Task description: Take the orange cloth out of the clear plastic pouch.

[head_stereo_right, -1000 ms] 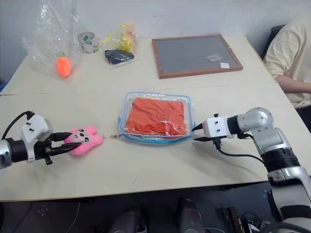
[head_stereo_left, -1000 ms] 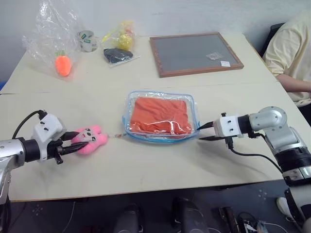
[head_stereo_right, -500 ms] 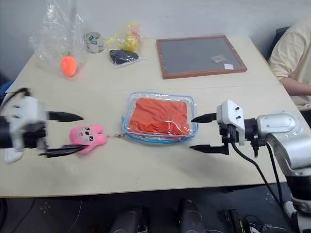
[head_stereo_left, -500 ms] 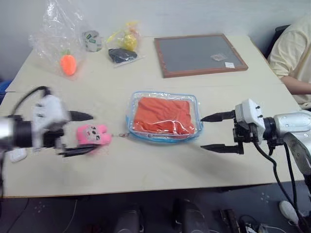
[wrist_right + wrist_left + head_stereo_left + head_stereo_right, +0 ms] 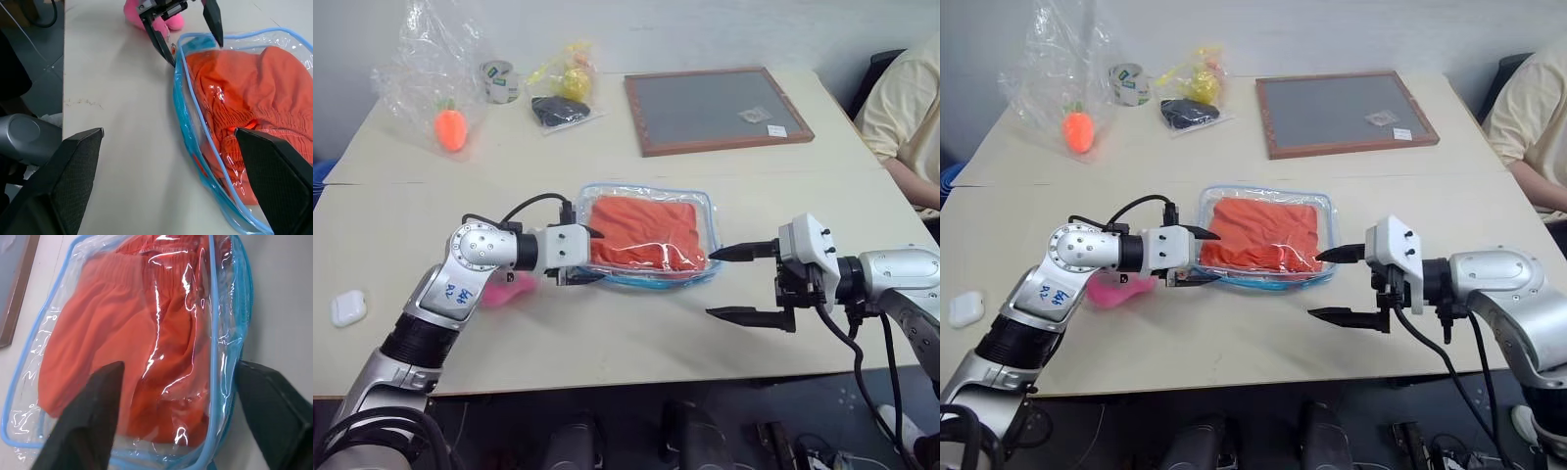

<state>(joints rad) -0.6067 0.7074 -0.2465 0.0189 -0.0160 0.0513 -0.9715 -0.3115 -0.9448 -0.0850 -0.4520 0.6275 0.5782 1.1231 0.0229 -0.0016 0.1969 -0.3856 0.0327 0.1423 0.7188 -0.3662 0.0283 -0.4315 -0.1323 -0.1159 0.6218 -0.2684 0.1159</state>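
Straddling the left end of the clear plastic pouch [image 5: 648,235] mid-table, my left gripper [image 5: 590,255] stands spread; the orange cloth [image 5: 641,231] lies inside, and my right gripper [image 5: 736,283] gapes wide just beside it.

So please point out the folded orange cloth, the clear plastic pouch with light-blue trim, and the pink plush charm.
Folded orange cloth [image 5: 641,230]: left eye view, middle of the fabric.
Clear plastic pouch with light-blue trim [image 5: 711,217]: left eye view, right edge.
Pink plush charm [image 5: 132,10]: right wrist view, its body.
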